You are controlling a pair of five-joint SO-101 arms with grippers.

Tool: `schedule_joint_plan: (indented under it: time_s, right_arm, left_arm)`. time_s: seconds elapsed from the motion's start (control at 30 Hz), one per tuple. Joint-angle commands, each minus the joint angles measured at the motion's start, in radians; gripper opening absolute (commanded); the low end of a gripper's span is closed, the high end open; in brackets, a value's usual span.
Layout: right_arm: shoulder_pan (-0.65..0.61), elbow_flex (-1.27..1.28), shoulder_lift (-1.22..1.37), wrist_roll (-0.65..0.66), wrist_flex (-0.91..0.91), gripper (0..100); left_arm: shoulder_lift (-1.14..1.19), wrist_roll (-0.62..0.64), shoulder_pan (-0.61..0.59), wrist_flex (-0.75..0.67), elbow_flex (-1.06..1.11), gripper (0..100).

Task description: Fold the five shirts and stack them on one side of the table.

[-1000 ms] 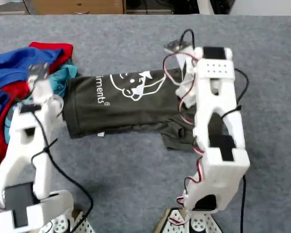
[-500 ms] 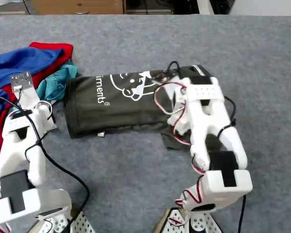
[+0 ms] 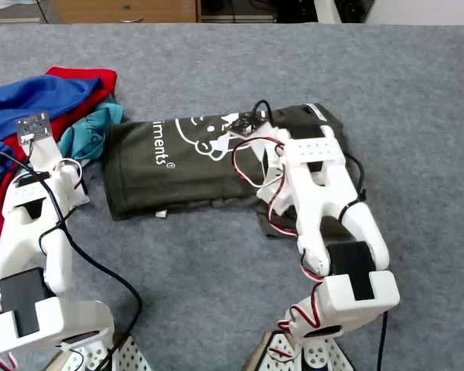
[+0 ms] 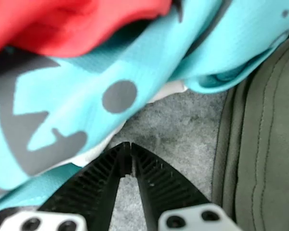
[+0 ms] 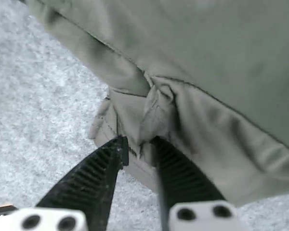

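Grey surface [image 3: 417, 116] carries a heap at its left edge: a red shirt [image 3: 85, 81], a blue shirt [image 3: 39, 97] and a teal shirt [image 3: 93, 131]. Just beside the teal shirt, the left end effector [image 4: 130, 147] hangs over bare surface, its jaws pressed together on nothing. Further right, a dark olive shirt [image 3: 185, 166] with a white print lies partly folded mid-surface. At that shirt's lower right corner, the right end effector [image 5: 137, 142] is closing on a puckered fold of the olive cloth.

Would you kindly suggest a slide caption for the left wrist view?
Closed left end effector over bare grey table, between the teal printed shirt and the olive shirt.
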Motion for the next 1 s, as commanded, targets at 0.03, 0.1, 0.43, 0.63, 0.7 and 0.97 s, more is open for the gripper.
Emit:
schedule_joint_plan:
  time_s: [0.03, 0.1, 0.43, 0.63, 0.7, 0.97]
  right_arm:
    - [-0.01, 0.002, -0.051, 0.003, -0.008, 1.4]
    - [-0.01, 0.002, -0.051, 0.003, -0.003, 0.2]
    - [-0.015, 0.002, -0.059, 0.008, 0.087, 0.3]
    - [-0.016, 0.008, -0.059, 0.011, 0.104, 0.3]
    - [-0.016, 0.016, -0.061, 0.012, 0.118, 0.3]
    - [-0.016, 0.077, -0.131, 0.032, 0.12, 0.4]
  left_arm:
    - [-0.002, 0.006, -0.008, 0.005, -0.044, 2]
    - [-0.002, 0.006, -0.008, 0.005, -0.044, 2]
    - [-0.002, 0.005, -0.008, 0.005, -0.044, 2]
    - [-0.002, 0.003, -0.008, 0.005, -0.044, 2]
    - [-0.002, 0.003, -0.008, 0.005, -0.044, 2]
    - [-0.002, 0.003, -0.008, 0.005, -0.044, 2]
